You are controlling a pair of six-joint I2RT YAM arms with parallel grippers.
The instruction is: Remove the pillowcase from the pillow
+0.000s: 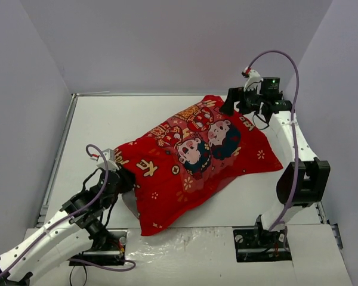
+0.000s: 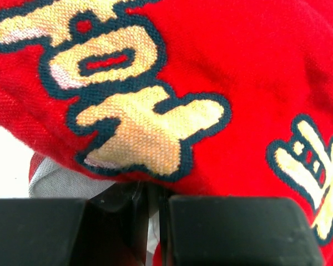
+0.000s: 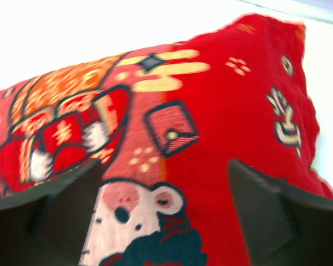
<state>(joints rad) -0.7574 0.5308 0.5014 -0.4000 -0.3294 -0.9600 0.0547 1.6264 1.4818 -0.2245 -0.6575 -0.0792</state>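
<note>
The pillowcase was hardly off the pillow.
The left gripper sat pressed together beside a bare sliver of pillow; the right gripper hung spread just above the pillowcase.

The pillowcase lies diagonally across the middle of the table, blocking it; bare table is open at far left and near right. Walls close three sides.
</note>
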